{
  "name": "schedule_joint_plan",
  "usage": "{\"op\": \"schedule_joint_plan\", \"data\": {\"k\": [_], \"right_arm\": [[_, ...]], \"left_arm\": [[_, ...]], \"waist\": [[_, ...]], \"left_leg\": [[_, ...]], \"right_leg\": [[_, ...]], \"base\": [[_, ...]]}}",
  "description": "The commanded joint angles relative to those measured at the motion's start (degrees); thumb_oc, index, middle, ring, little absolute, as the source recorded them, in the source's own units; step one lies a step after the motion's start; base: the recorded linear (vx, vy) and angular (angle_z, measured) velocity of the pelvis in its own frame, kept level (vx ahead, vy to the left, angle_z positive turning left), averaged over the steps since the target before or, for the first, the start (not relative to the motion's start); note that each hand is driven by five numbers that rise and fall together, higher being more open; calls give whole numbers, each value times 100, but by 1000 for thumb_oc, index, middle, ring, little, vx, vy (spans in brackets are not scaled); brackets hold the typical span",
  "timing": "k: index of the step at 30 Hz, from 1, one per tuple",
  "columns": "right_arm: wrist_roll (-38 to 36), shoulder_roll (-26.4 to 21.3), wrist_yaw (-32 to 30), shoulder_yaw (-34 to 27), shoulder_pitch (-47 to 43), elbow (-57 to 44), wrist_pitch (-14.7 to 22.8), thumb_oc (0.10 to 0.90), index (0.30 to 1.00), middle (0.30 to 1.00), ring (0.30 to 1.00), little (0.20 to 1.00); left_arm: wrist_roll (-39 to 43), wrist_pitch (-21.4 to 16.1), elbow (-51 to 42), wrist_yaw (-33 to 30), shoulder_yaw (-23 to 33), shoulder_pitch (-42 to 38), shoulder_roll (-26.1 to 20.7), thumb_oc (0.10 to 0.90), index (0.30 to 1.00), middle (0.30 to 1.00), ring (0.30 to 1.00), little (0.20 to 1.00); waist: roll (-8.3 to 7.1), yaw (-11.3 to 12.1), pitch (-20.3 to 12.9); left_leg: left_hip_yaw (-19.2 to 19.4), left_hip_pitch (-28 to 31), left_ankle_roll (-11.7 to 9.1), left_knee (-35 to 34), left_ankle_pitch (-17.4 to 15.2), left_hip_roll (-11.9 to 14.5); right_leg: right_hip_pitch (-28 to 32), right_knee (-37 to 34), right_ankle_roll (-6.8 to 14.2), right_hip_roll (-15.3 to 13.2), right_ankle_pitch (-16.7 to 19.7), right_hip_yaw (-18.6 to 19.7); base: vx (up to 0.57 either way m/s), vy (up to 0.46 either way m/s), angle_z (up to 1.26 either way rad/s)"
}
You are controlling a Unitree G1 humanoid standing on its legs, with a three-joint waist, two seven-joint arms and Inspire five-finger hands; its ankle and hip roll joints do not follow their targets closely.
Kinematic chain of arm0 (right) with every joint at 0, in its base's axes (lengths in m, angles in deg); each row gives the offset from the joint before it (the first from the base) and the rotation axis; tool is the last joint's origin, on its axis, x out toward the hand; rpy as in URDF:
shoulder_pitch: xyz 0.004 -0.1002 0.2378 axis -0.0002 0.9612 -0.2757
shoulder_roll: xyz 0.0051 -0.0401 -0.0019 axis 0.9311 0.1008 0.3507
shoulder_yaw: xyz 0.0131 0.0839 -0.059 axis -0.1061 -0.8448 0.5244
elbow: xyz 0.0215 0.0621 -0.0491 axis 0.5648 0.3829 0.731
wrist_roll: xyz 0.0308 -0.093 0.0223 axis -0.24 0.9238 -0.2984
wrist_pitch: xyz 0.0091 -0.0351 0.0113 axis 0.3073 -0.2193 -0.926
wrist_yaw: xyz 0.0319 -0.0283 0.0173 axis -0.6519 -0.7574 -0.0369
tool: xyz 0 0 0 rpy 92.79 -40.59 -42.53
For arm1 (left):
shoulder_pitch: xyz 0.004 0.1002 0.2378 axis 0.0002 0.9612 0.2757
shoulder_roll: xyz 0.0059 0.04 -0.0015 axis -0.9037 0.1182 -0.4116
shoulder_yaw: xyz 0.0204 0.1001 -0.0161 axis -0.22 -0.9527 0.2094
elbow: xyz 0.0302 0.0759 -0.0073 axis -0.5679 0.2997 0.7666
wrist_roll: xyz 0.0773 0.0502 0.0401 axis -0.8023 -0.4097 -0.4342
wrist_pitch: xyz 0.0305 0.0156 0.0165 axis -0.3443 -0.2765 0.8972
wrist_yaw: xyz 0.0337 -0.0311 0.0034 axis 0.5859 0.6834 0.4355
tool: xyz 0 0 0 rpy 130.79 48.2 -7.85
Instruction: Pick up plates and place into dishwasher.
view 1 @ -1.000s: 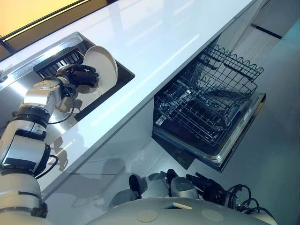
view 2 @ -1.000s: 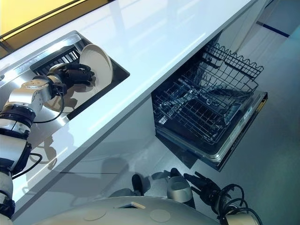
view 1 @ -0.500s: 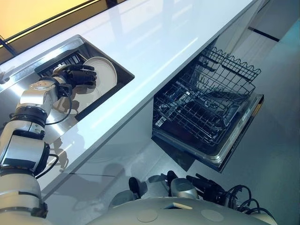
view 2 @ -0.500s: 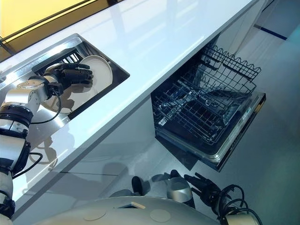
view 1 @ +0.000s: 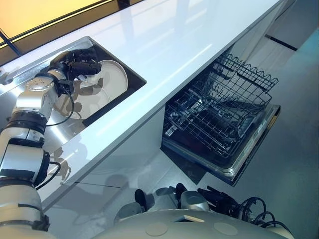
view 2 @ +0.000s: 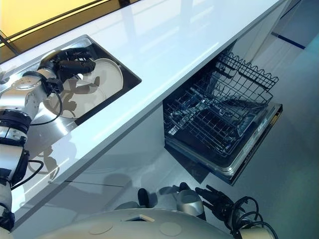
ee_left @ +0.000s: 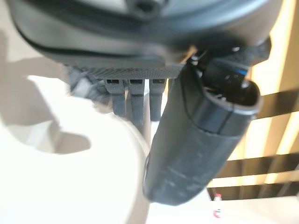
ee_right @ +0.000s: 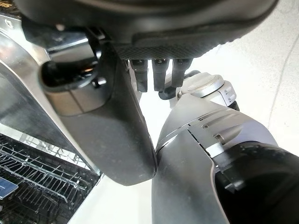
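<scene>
Counter (view 1: 169, 35) between sink (view 1: 75, 124) and dishwasher (view 1: 254, 144) is open, a free run across. Sink walls box in the leaning plate (view 1: 112, 82) on 4 sides — reach from above. Rack (view 1: 214, 114) is pulled out, open-topped — upright tines inside, counter edge over its inner end.

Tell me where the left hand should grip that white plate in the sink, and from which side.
Take the plate by its thin rim on the robot's left, where the left hand sits, thumb on one face and fingers on the other. It seems to lean in the sink, leaving that edge free.
</scene>
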Motion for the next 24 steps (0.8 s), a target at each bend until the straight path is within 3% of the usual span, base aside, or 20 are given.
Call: {"op": "schedule_joint_plan", "data": {"k": [1, 10, 18, 21, 24], "right_arm": [[99, -112, 186, 237, 269, 158, 6, 800, 900, 900, 900, 900], [140, -92, 193, 248, 392, 136, 76, 800, 900, 900, 900, 900], [214, -104, 204, 191, 468, 104, 135, 800, 900, 900, 900, 900], [200, -143, 211, 160, 454, 77, 115, 800, 900, 900, 900, 900], [124, -159, 218, 151, 447, 45, 131, 800, 900, 900, 900, 900]], "left_arm": [[-45, -808, -250, -279, 601, -602, -483, 800, 900, 900, 900, 900], [-579, -796, 0, -321, 429, -661, -524, 800, 900, 900, 900, 900], [-2496, -814, 400, 182, -240, -911, -770, 800, 900, 900, 900, 900], [-2916, -915, 326, -161, -602, -1177, -997, 800, 900, 900, 900, 900], [-3262, -1341, 71, -1186, -810, -1478, -1321, 800, 900, 900, 900, 900]], "waist": [[488, -17, -350], [463, -99, -328], [486, -190, -218], [538, -187, -164], [566, -116, -140]], "left_leg": [[236, -90, 325, 393, -875, -456], [291, -143, 334, 488, -904, -462], [377, -220, 352, 566, -913, -471], [363, -238, 344, 560, -902, -481], [308, -250, 328, 551, -889, -484]], "right_leg": [[-525, 623, 475, 316, -226, 76], [-599, 691, 506, 306, -219, 113], [-709, 700, 577, 294, -128, 222], [-730, 676, 582, 294, -101, 250], [-700, 651, 564, 285, -107, 230]], "base": [[0, 0, 0], [25, 3, 0], [24, 4, -3], [-20, 0, -6], [-37, -24, 1]]}}
